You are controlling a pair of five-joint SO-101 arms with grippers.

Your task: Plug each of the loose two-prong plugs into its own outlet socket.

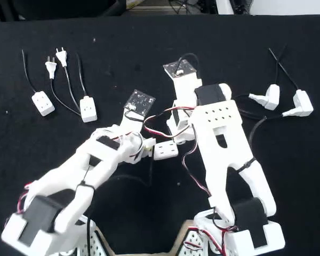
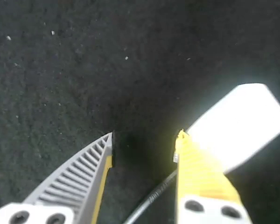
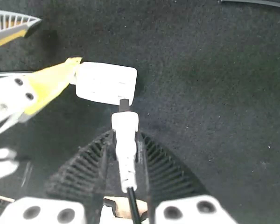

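A white outlet socket (image 1: pixel 165 150) lies mid-table between the two arms. My right gripper (image 3: pixel 125 136) is shut on a white two-prong plug (image 3: pixel 125 130). The plug's dark tip meets the near face of the socket (image 3: pixel 106 82). My left gripper (image 2: pixel 144 142) is open, with its yellow-taped finger (image 2: pixel 196 172) against the socket (image 2: pixel 238 123) and its grey finger (image 2: pixel 86 175) out over bare cloth. From above, the left gripper (image 1: pixel 145 146) is just left of the socket and the right gripper (image 1: pixel 173 133) is just right of it.
At the far left lie two more sockets (image 1: pixel 42 102) (image 1: pixel 88 108) and two loose plugs (image 1: pixel 50 66) (image 1: pixel 60 55) on black cords. Two white sockets with plugs in them lie at the far right. A black cable (image 2: pixel 151 198) runs under the left gripper.
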